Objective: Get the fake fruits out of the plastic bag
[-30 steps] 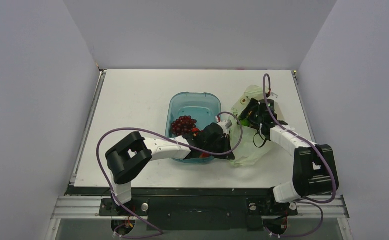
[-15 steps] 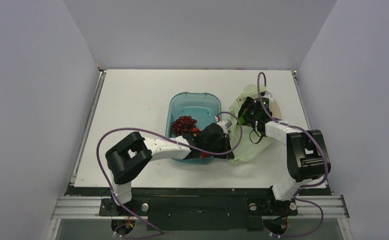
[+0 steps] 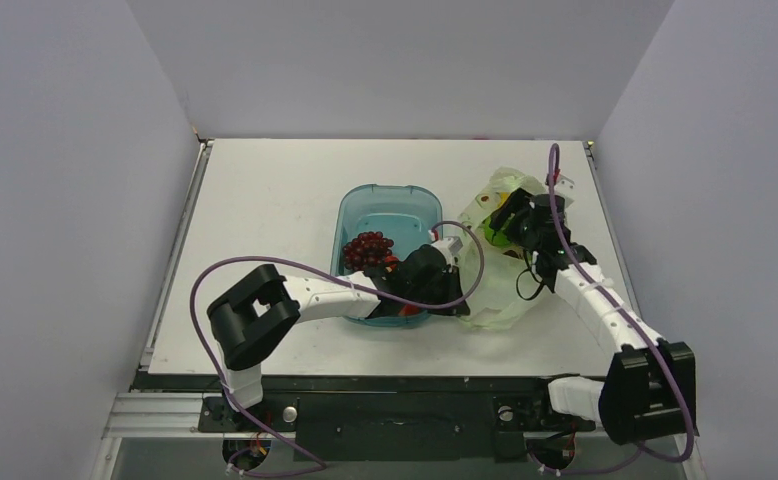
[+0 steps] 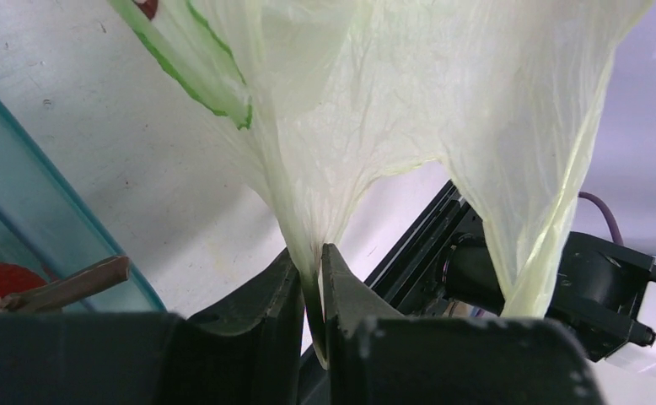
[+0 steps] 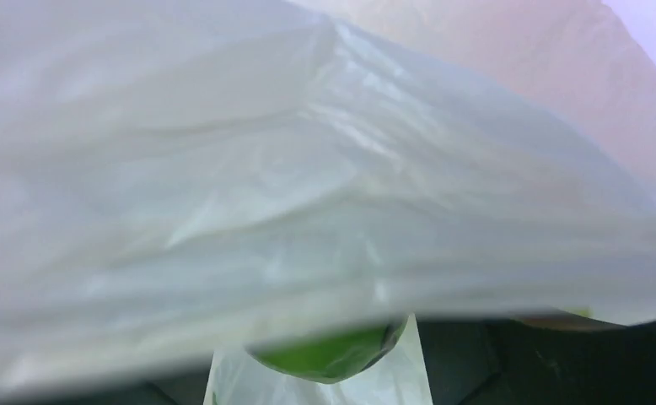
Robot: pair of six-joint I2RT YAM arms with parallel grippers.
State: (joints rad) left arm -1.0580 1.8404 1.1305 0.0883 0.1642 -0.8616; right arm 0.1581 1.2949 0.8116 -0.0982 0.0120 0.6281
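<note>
From above, my left arm bends from its base at the near edge and lies low across the table point(image 3: 275, 220), reaching to the near right corner of the teal tray point(image 3: 385, 190). My left gripper point(image 3: 457, 306) is there, at the near edge of the plastic bag point(image 3: 490, 290). My right arm is stretched long from its base toward the far right side, and my right gripper point(image 3: 506, 221) is at the far, upper part of the bag. The bag lies to the right of the tray, crumpled, and something green shows just beside my right gripper. In the tray there is a dark grape bunch point(image 3: 367, 247) and a red fruit point(image 3: 393, 262) next to it; my left arm covers the near part of the tray.

In the left wrist view, my two fingers point(image 4: 266, 312) are closed on a thin fold of the pale bag film, which rises from them in stretched wrinkles. The tray rim point(image 4: 46, 219) is at the left, with a red fruit and a brown stem point(image 4: 80, 283) inside, both cut off by my gripper. Behind the film there is a dark machine part which I cannot identify.

In the right wrist view, blurred bag film fills almost everything. Under it a glossy green fruit point(image 5: 333, 354) shows between dark parts of my gripper. The jaws stand wide, but I cannot tell if they press the fruit or only surround it.
</note>
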